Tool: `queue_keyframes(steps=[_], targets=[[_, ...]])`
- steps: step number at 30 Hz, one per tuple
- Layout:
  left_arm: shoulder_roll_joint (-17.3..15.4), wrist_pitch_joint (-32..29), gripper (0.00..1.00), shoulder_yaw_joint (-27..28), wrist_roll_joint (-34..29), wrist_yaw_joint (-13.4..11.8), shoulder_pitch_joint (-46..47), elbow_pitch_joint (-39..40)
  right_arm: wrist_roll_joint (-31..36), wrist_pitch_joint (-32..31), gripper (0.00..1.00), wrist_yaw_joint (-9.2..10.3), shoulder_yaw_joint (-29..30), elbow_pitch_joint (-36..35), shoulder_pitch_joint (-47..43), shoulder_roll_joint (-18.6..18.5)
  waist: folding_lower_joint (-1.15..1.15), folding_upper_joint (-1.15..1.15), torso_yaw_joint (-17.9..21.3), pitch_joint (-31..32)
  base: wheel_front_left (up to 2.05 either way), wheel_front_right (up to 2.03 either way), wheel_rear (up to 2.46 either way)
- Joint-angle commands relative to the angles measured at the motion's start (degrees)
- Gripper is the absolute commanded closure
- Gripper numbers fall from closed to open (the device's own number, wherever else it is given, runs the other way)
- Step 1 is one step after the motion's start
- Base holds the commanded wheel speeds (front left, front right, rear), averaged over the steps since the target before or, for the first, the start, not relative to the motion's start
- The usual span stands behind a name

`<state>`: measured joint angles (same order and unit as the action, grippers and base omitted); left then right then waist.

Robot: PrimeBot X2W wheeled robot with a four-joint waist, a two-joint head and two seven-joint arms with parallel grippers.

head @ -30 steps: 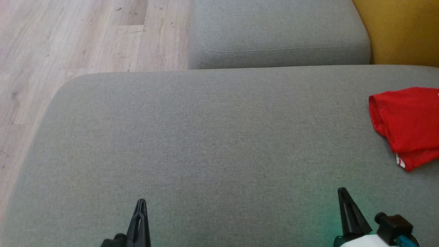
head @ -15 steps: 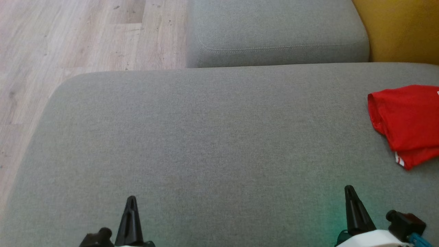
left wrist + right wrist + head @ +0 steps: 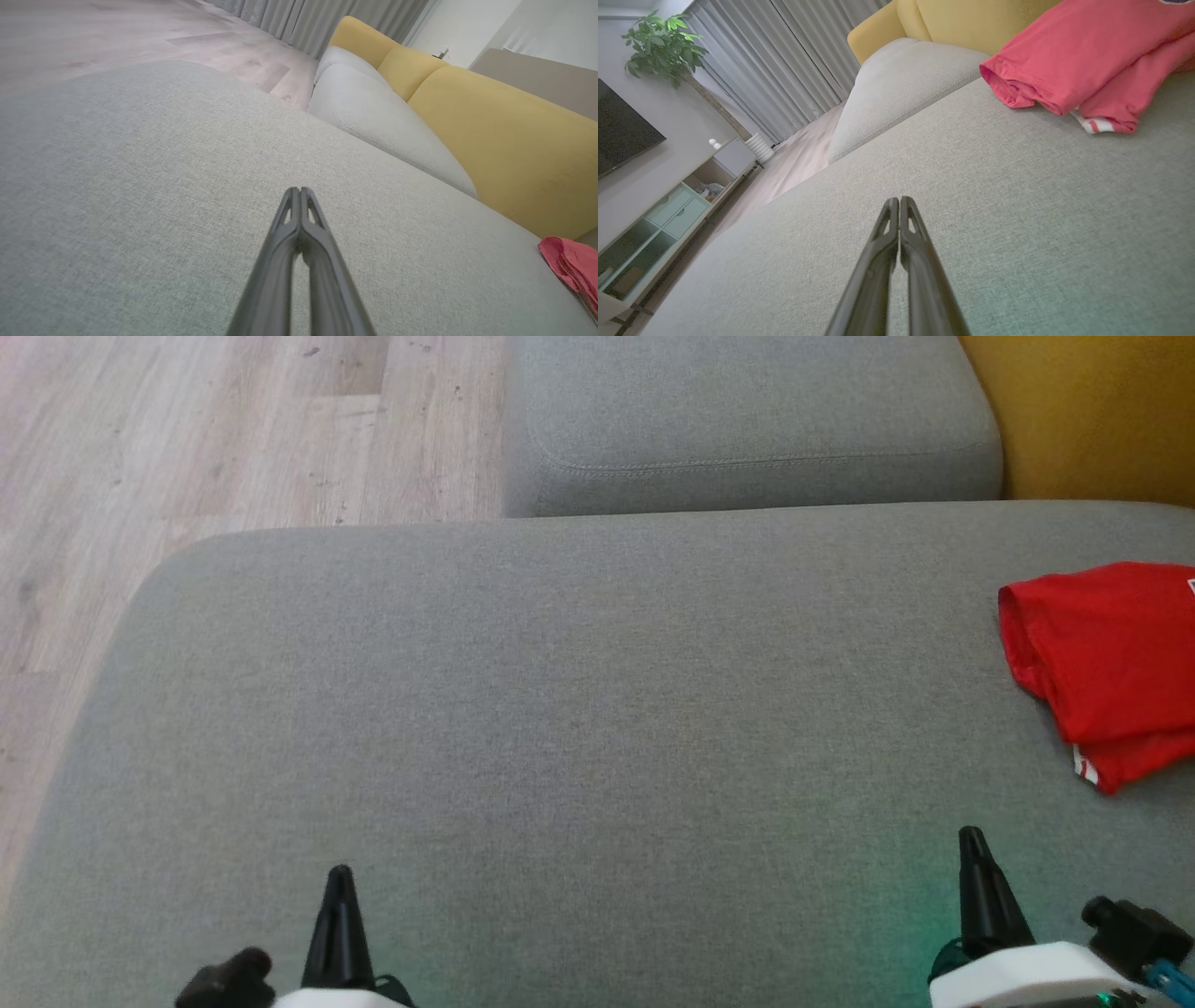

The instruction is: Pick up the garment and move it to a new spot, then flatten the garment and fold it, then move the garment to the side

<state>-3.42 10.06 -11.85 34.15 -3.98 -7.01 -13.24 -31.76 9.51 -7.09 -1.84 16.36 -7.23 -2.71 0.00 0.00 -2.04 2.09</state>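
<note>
Fingers pressed together and holding nothing, the left gripper and the right gripper point across the grey sofa cushion. The red garment - folded over on itself - lies at the cushion's right edge, ahead of the right gripper and well apart from the left, near the yellow backrest. Wood floor lies beyond the cushion's left end.

No words, numbers or signs can be read in any of the pictures. The red shirt has a small dark print at the top right edge of the right wrist view. The edge of the picture cuts it off, so too little of it shows to read.
</note>
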Motion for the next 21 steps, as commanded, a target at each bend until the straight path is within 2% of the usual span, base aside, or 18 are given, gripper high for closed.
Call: queue_keyframes(steps=[1,21], targets=[[-0.82,-0.15,1.0,1.41,1.3,0.31,3.2,1.41,-1.49,-0.19,1.0,-0.12,-0.03,-1.94,3.36,-0.98,0.0,0.0,0.02,-0.02,0.0,0.0,0.0],[-1.15,-3.29,1.0,4.52,15.5,2.96,5.46,1.02,-16.0,-3.4,1.0,-0.19,1.3,-2.08,5.68,-1.26,0.0,0.0,0.5,-0.56,0.0,0.0,0.0]])
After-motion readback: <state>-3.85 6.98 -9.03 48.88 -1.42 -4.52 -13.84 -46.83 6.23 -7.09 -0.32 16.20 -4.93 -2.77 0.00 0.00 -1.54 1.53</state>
